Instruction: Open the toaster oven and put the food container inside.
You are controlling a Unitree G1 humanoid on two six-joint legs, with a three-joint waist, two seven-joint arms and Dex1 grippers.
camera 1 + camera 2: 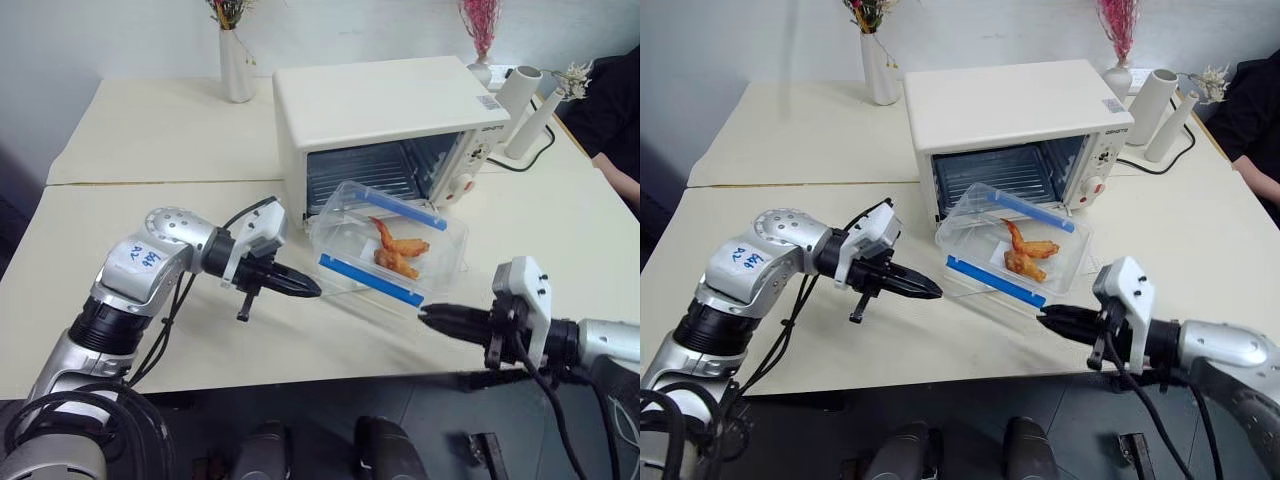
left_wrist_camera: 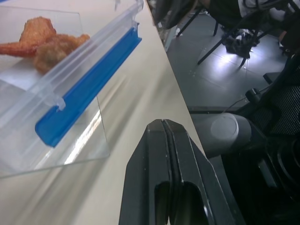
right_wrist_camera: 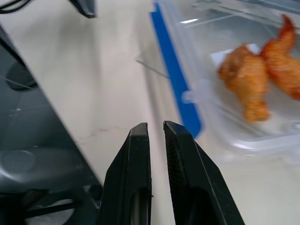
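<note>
Both pincers, left [image 1: 305, 286] and right [image 1: 432, 318], closed and empty, flank the food container [image 1: 388, 243], which rests on the open toaster oven [image 1: 385, 125] door above the tabletop [image 1: 150, 220], presumably positioned to push it inward.

Toaster oven [image 1: 390, 120]: open door's glass panel lies under the food container [image 1: 392, 243], so its bar handle is hidden. Knob markings at the oven's 3 o'clock side too small to read. Person's sleeve [image 1: 612, 110] at 2 o'clock cut off by the frame edge.
</note>
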